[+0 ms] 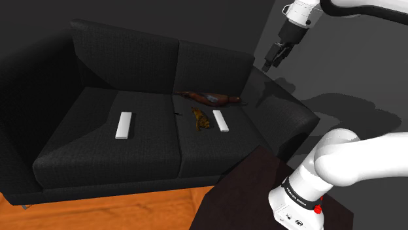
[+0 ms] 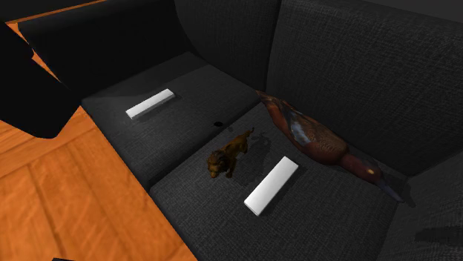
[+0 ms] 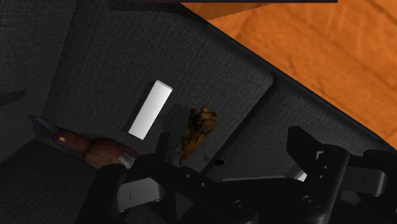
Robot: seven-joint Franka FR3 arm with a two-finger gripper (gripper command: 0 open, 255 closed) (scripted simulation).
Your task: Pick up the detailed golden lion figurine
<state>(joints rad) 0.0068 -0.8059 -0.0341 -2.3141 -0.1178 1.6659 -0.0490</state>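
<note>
The golden-brown lion figurine [image 1: 200, 118] stands on the dark sofa's seat [image 1: 150, 140], close to the seam between the two cushions. It also shows in the second exterior view [image 2: 228, 153], between a white bar and the seam. My black gripper [image 1: 271, 60] hangs high above the sofa's armrest, toward the shoulder view's upper right and well away from the lion. In the wrist view the gripper [image 3: 230, 135] is open with nothing between its fingers; the lion [image 3: 198, 124] lies far below, close to one fingertip [image 3: 163, 141].
Two flat white bars [image 1: 124, 125] [image 1: 221, 121] lie on the cushions, one right beside the lion. A reddish-brown bird figure [image 2: 315, 139] lies along the backrest. Orange wood floor [image 1: 118, 209] runs before the sofa. My dark stand [image 1: 242, 189] sits by the armrest [image 1: 288, 111].
</note>
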